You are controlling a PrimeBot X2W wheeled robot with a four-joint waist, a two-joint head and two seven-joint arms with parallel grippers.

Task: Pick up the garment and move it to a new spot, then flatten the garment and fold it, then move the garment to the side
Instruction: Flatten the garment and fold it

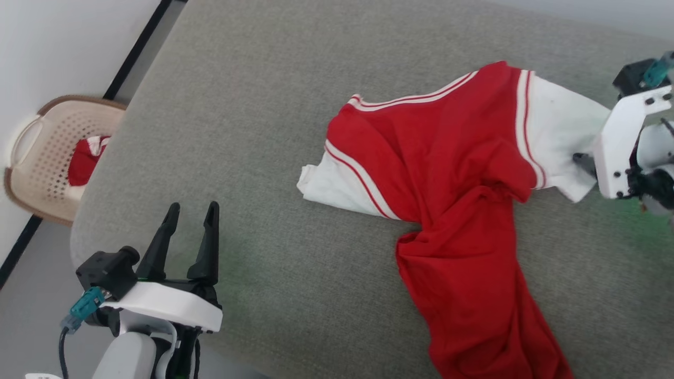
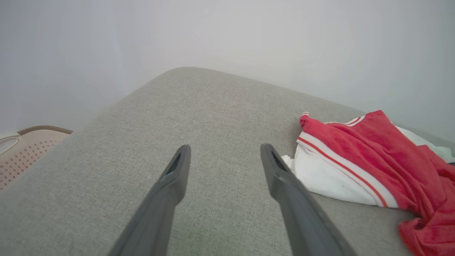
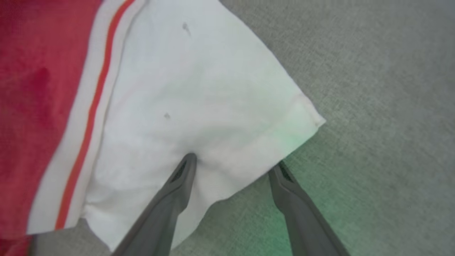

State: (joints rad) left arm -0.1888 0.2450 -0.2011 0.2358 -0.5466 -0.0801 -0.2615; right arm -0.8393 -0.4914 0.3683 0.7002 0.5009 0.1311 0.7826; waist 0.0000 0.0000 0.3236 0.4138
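The garment point(image 1: 447, 173) was laid crumpled on the right half of a broad grey cushion point(image 1: 253, 147), with its red body twisted into a narrow rope that ran down to the near edge. One white sleeve point(image 1: 337, 187) was bunched towards the middle of the cushion, and the other white sleeve point(image 3: 199, 89) was spread flat at the far right. A beige basket point(image 1: 39, 158) was seen on the floor beyond the cushion's left edge, with a red and white cloth point(image 1: 84, 160) inside it.

The left gripper point(image 1: 192, 208) was held with its jaws wide over bare cushion, well apart from the garment, and nothing was gripped by it. The right gripper point(image 3: 236, 163) was also spread wide at the hem of the flat sleeve, one fingertip on the white fabric and the other just off its edge; nothing was clamped.

The flattening step was judged to be in hand, though the first pick-up could not be ruled out. For the next move, the right jaws would need to be closed on the sleeve hem, and the other sleeve taken by the left gripper, so that the thin fabric could be drawn out.
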